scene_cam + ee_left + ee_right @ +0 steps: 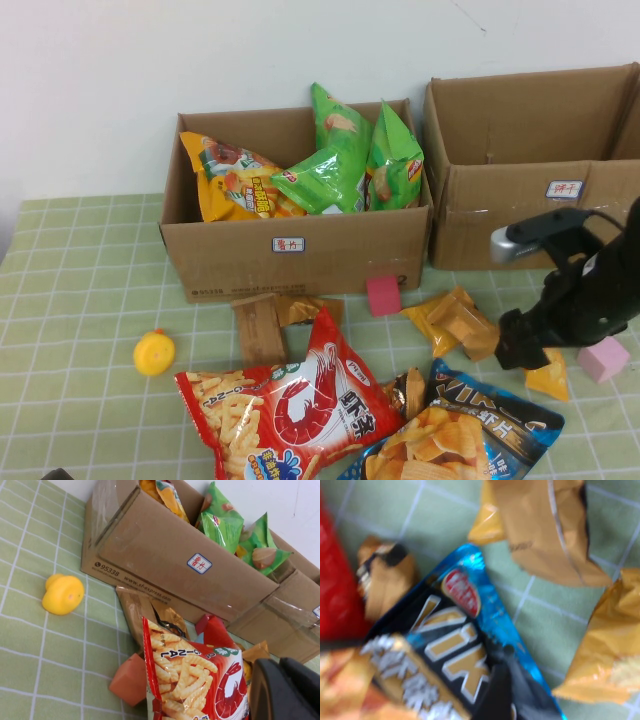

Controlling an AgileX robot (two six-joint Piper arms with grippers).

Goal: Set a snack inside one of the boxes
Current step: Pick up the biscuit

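Two cardboard boxes stand at the back: the left box (300, 255) holds several orange and green snack bags, and no snack shows in the right box (530, 200). Loose snacks lie in front: a red shrimp-cracker bag (280, 410), a blue-black chips bag (460, 430) and small gold packets (455, 320). My right gripper (520, 352) hangs low between the gold packets and the chips bag's top corner (455, 645). My left gripper (285, 692) is shut and empty, beside the red bag (190, 680), and is out of the high view.
A yellow duck toy (154, 352) lies on the green checked cloth at the left. A brown packet (260, 328) and a pink cube (382, 295) sit before the left box. A pink block (603, 358) lies right of my right arm.
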